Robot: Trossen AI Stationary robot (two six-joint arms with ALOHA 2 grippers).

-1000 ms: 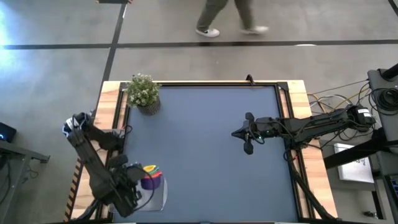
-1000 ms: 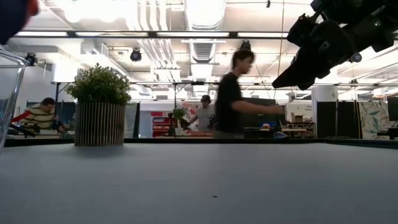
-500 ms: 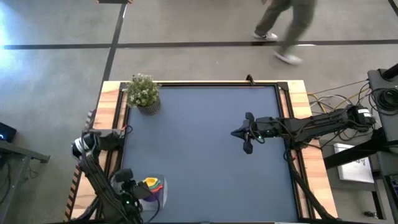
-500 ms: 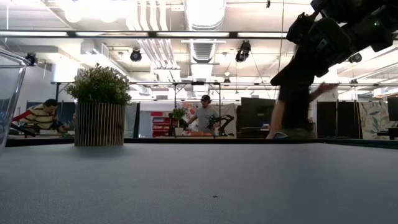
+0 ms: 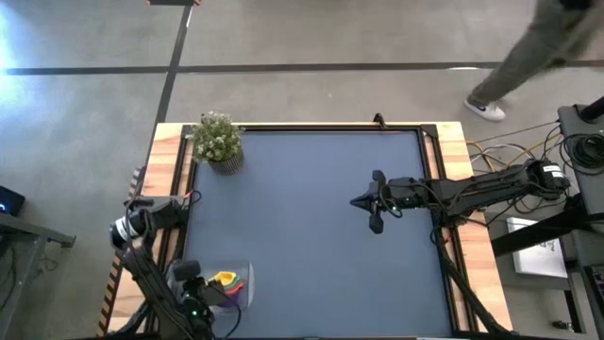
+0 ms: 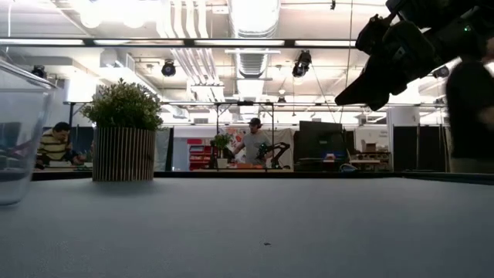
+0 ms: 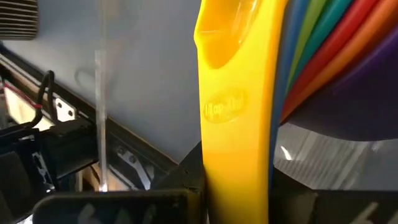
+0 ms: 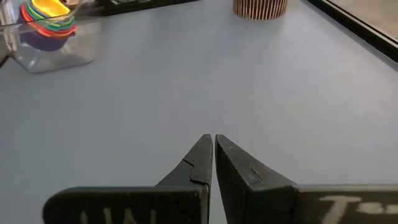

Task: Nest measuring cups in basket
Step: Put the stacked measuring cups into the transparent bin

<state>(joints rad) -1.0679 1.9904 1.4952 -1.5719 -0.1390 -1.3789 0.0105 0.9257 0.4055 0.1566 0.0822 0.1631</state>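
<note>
Cups (image 5: 225,281) sit nested in the basket (image 5: 243,295) at the table's near-left corner, left gripper (image 5: 195,300) clenched on the yellow handle (image 7: 236,112), right gripper (image 8: 213,155) shut mid-table; next likely release and withdraw.

We see open table (image 5: 311,255) across the middle. The potted plant (image 5: 218,140) blocks the 10 o'clock corner, the basket (image 5: 241,288) of nested measuring cups (image 5: 225,280) fills 7 o'clock, and the right gripper (image 5: 376,202) hovers toward 3 o'clock.
</note>
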